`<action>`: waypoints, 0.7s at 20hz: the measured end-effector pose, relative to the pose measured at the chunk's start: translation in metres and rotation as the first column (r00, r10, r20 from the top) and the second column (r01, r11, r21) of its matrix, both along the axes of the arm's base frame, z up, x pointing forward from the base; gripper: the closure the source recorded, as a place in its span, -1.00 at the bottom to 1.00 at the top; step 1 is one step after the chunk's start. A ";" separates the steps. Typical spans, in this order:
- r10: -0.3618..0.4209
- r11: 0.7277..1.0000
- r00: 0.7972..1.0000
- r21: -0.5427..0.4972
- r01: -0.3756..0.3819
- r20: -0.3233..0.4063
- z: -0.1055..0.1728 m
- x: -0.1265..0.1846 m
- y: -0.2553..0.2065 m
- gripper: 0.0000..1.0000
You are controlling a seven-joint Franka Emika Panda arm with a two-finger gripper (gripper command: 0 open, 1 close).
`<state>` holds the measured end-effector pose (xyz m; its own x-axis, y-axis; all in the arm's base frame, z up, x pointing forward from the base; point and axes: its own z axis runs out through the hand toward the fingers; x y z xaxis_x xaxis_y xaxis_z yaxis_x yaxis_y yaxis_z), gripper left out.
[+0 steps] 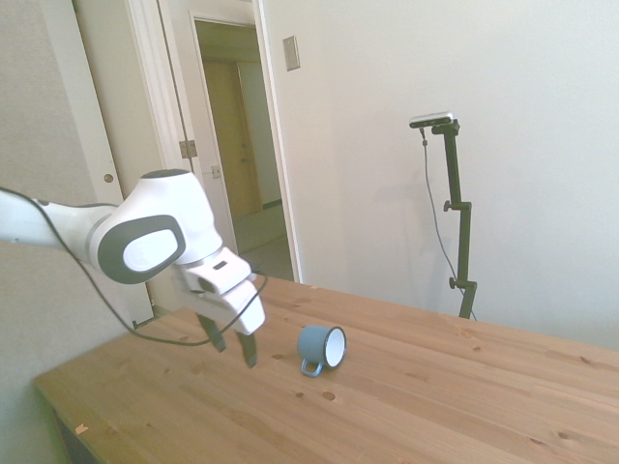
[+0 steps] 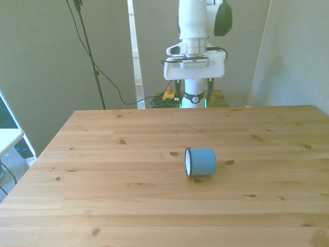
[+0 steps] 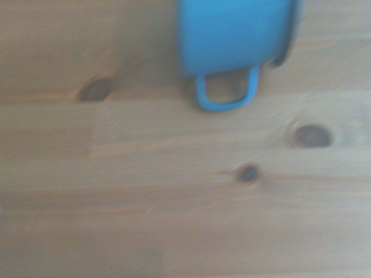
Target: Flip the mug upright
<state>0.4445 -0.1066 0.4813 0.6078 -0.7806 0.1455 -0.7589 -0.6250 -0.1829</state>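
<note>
Mug [image 2: 201, 161] lies on its side near the middle of the counter [image 2: 103, 195], not yet upright. In the front view its open mouth faces that view's left, so the long axis runs across the counter, parallel to the far edge. Handle [image 3: 226, 90] lies flat on the wood, on the mug's robot-facing side.

End effector [image 1: 235, 342] hangs above the counter, on the far-edge side of the mug, apart from it; fingers spread, nothing between them.

Judgement: the mug lies ahead of and below the end effector. The approach must travel out from the base and descend, with the fingers straddling the body or rim across that axis.
</note>
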 end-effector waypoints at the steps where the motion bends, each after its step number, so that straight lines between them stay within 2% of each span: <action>1: 0.001 1.000 1.000 -0.004 -0.001 0.004 0.003 0.012 -0.017 -1.00; 4: 0.031 1.000 0.999 0.000 -0.031 0.013 0.004 0.057 -0.051 -1.00; 7: 0.074 0.995 0.997 0.066 -0.075 0.012 0.001 0.094 -0.064 -1.00; 10: 0.115 0.982 0.993 0.151 -0.113 -0.004 -0.007 0.118 -0.070 -1.00; 14: 0.141 0.971 0.990 0.197 -0.135 -0.015 -0.020 0.139 -0.078 -1.00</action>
<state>0.5838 -0.1843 0.4614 0.7133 -0.7005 -0.0205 -0.6746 -0.6784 -0.2909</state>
